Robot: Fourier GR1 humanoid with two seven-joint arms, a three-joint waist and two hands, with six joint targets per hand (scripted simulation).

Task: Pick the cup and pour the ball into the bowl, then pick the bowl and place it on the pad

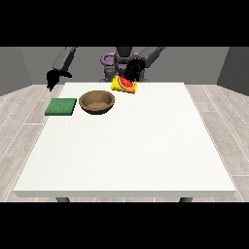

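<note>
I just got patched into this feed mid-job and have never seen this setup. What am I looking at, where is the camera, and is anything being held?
This is one camera standing across the table, facing a humanoid robot that sits small at the top of the view. Its two arms reach toward you over a large white table.

On the table lie a flat green pad near the left edge and, just right of it, a brown bowl.

The black hand at the view's right is wrapped around a yellow cup with a watermelon print, which is tilted on its side just right of the bowl and behind it. I cannot see the ball.

The hand at the view's left hangs past the table's far left corner, holding nothing.
</note>
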